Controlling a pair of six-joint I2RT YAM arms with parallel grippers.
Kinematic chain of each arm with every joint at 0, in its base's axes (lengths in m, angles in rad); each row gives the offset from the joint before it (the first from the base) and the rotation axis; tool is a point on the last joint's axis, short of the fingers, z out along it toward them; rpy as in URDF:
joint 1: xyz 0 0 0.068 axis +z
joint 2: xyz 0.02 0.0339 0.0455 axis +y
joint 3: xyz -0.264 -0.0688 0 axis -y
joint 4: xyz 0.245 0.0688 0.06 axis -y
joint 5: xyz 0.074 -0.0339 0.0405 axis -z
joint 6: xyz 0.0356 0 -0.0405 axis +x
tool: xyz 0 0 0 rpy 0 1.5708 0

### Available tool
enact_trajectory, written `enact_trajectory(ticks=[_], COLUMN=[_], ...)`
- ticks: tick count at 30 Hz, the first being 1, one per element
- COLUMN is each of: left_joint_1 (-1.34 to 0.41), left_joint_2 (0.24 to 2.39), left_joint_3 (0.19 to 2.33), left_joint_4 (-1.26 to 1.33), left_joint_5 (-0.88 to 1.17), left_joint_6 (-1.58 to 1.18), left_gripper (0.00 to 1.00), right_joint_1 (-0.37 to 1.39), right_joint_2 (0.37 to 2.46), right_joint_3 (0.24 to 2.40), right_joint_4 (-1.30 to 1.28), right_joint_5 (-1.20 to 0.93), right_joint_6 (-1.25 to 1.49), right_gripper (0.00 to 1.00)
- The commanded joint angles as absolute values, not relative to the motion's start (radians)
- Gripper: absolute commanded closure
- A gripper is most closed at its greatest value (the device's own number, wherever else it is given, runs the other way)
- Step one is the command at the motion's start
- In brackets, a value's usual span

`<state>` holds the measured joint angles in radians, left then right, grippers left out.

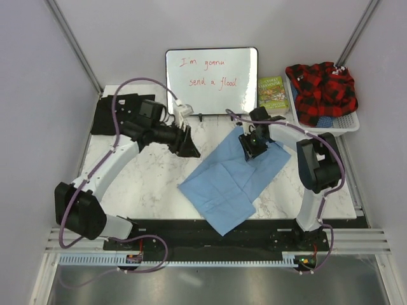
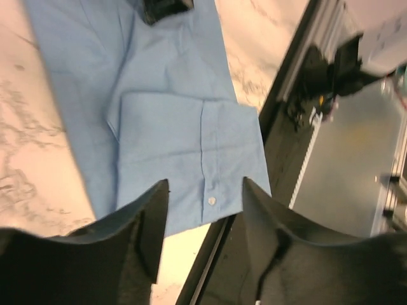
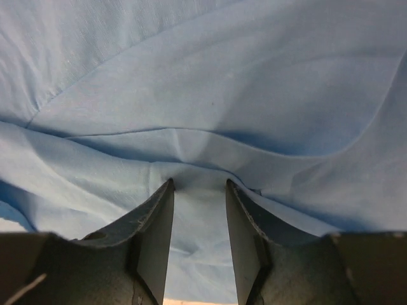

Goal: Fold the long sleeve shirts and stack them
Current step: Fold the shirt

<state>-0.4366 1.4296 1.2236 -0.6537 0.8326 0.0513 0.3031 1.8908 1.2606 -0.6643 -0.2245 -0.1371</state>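
Observation:
The light blue long sleeve shirt (image 1: 232, 178) lies partly folded in the middle of the table, one corner hanging over the near edge. Its buttoned cuff (image 2: 212, 201) shows in the left wrist view. The black long sleeve shirt (image 1: 111, 117) lies flat at the back left, partly behind the left arm. My left gripper (image 1: 191, 149) (image 2: 205, 184) hovers open and empty beside the blue shirt's left edge. My right gripper (image 1: 254, 151) (image 3: 200, 184) rests on the blue shirt's far right part, jaws apart, fingertips (image 3: 166, 190) pressed into a ridge of cloth.
A whiteboard (image 1: 212, 79) with red writing stands at the back centre. A green book (image 1: 273, 94) lies to its right. A white basket (image 1: 351, 121) at the back right holds red plaid cloth (image 1: 321, 89). A black strip (image 1: 178, 229) runs along the table's near edge.

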Motion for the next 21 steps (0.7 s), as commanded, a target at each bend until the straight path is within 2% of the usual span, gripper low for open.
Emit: enact_trajectory(ticks=[1, 3, 4, 7, 12, 15, 18, 19, 21], left_joint_1=[-0.296, -0.229, -0.212, -0.181, -0.181, -0.181, -0.181, -0.181, -0.181], left_joint_2=[1.344, 1.299, 1.277, 1.181, 1.123, 1.118, 1.146, 1.181, 1.215], left_joint_3=[1.16, 1.126, 1.089, 1.014, 0.956, 0.937, 0.942, 0.945, 0.946], left_joint_4=[-0.609, -0.582, -0.553, -0.499, -0.515, -0.532, -0.563, -0.574, -0.578], left_joint_5=[0.858, 0.836, 0.821, 0.785, 0.791, 0.807, 0.847, 0.876, 0.896], left_joint_6=[-0.101, -0.129, -0.143, -0.16, -0.098, -0.014, 0.077, 0.11, 0.104], left_gripper=[0.24, 0.04, 0.01, 0.01, 0.01, 0.01, 0.03, 0.1, 0.16], right_joint_1=[0.429, 0.478, 0.523, 0.601, 0.626, 0.603, 0.565, 0.542, 0.508], right_joint_2=[2.032, 2.062, 2.089, 2.159, 2.223, 2.148, 1.976, 1.944, 1.857], right_joint_3=[1.35, 1.397, 1.416, 1.515, 1.722, 1.729, 1.675, 1.664, 1.614], right_joint_4=[-0.601, -0.606, -0.615, -0.647, -0.707, -0.739, -0.765, -0.788, -0.804], right_joint_5=[-0.198, -0.189, -0.189, -0.19, -0.167, -0.161, -0.235, -0.25, -0.303], right_joint_6=[-0.238, -0.291, -0.313, -0.399, -0.517, -0.538, -0.493, -0.445, -0.358], right_gripper=[0.55, 0.55, 0.55, 0.55, 0.55, 0.52, 0.43, 0.4, 0.36])
